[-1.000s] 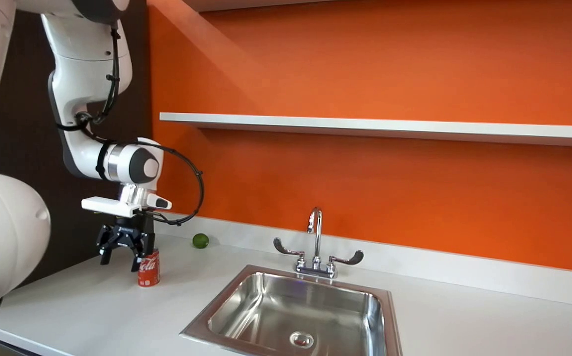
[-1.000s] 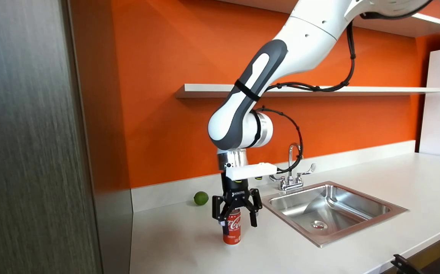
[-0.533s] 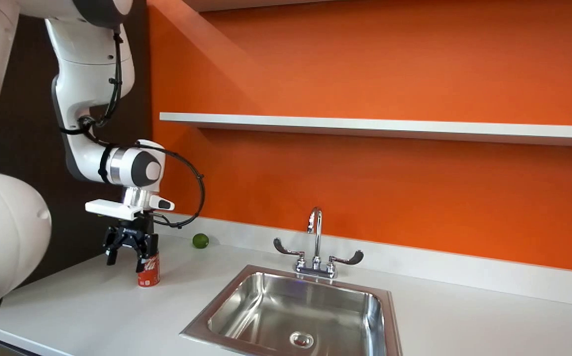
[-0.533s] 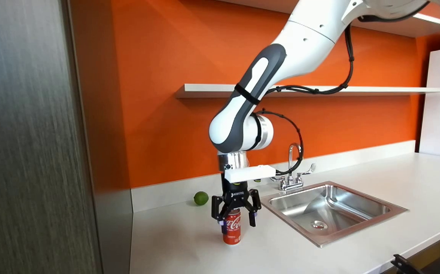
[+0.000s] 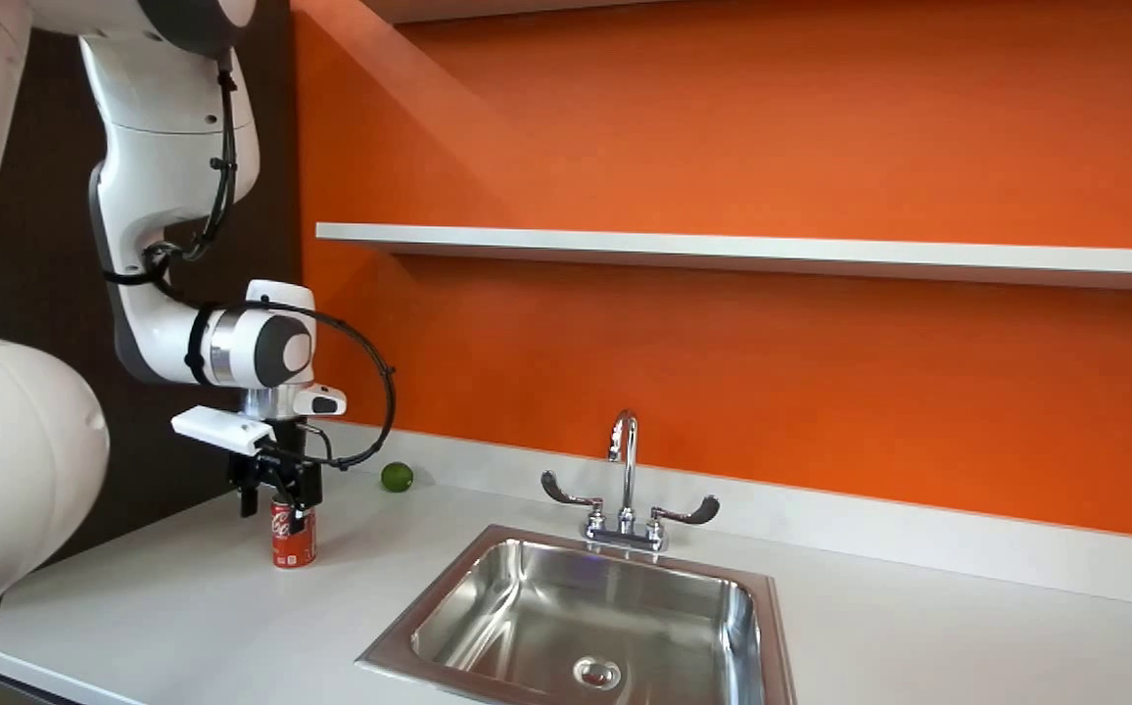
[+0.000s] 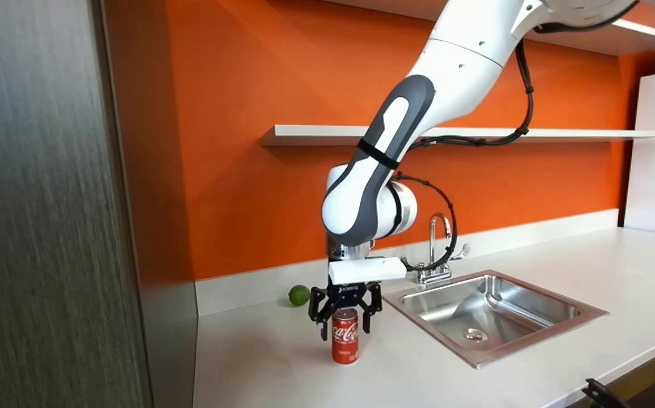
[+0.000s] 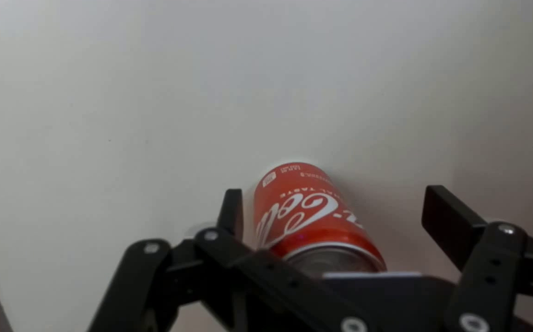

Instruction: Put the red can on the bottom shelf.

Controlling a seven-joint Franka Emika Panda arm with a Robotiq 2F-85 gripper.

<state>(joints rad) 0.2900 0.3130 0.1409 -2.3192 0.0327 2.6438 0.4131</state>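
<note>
The red can (image 5: 294,550) stands upright on the white countertop and shows in an exterior view (image 6: 344,347) with its white lettering. My gripper (image 6: 345,328) points down over it, with a finger on each side of its upper part. In an exterior view (image 5: 273,514) one finger overlaps the can. In the wrist view my gripper (image 7: 333,207) is open. The can (image 7: 301,203) lies between the fingers, nearer the left one, with gaps on both sides. Part of its silvery top is hidden by the gripper. The bottom shelf (image 5: 752,251) spans the orange wall, also seen in an exterior view (image 6: 560,135).
A small green ball (image 5: 397,477) lies near the backsplash behind the can. The steel sink (image 6: 435,337) is set in the counter beside it, with a faucet (image 5: 627,480) behind. A dark tall panel (image 6: 38,204) bounds one side. A higher shelf (image 6: 605,41) hangs above.
My gripper has moved sideways and turned. Its fingers now straddle the can, where before one finger stood in front of it. The can has not moved.
</note>
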